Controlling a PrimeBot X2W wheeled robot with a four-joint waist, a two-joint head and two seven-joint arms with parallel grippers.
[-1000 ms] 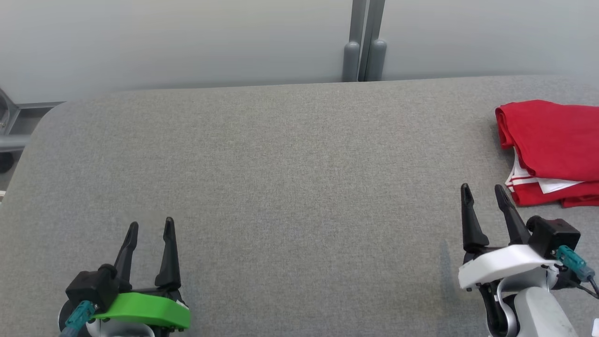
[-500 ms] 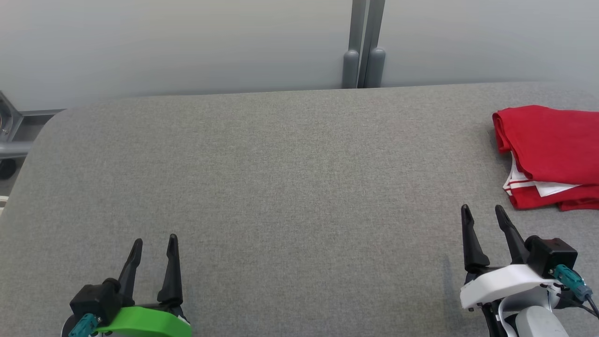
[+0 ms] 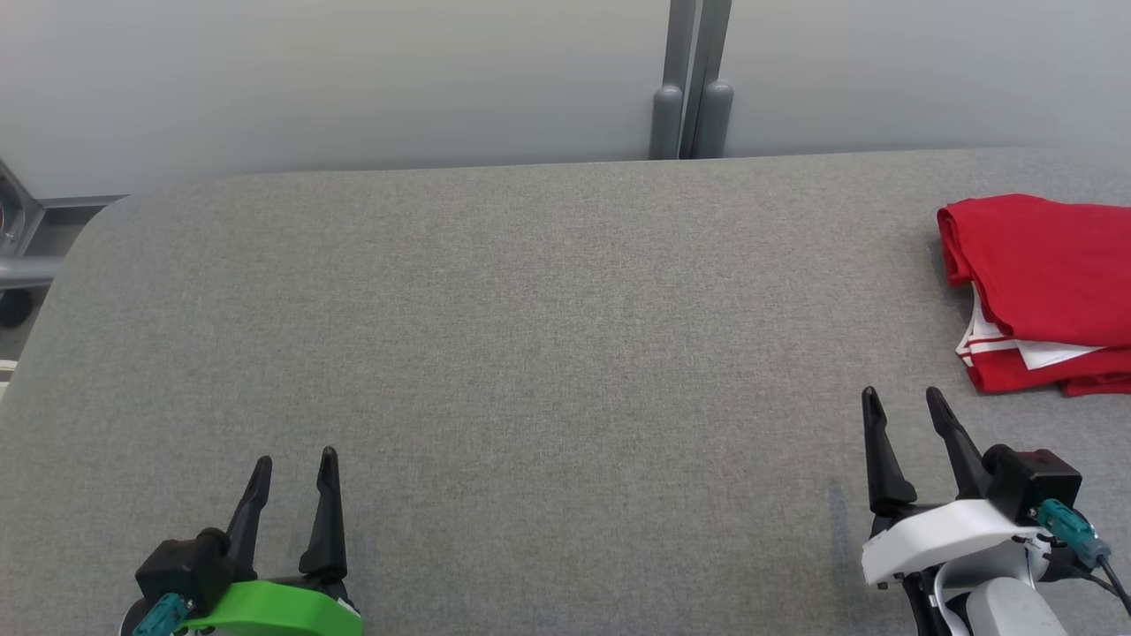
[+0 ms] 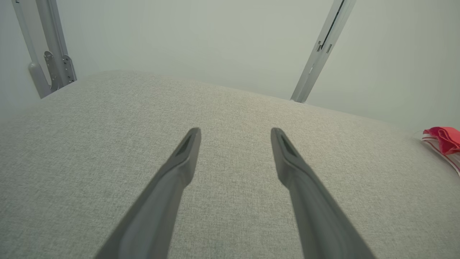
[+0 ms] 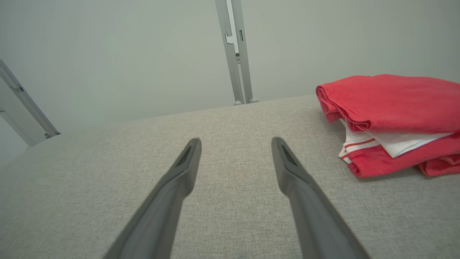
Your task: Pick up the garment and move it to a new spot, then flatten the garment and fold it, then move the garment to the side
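Observation:
A red garment with white striped trim lies folded at the far right of the grey padded table, partly cut off by the picture's edge. It also sits at right in the right wrist view, as the garment, and as a small red patch at the right edge of the left wrist view. My right gripper stands open near the front right, a short way in front and left of the garment, apart from it. My left gripper stands open at the front left, holding nothing.
A pale wall runs behind the table with a grey vertical post at its middle. A metal frame stands beyond the table's rounded left corner.
Both grippers have drawn back toward the lower edge of the head view, still open. The head camera shifted slightly; the garment lies as before.

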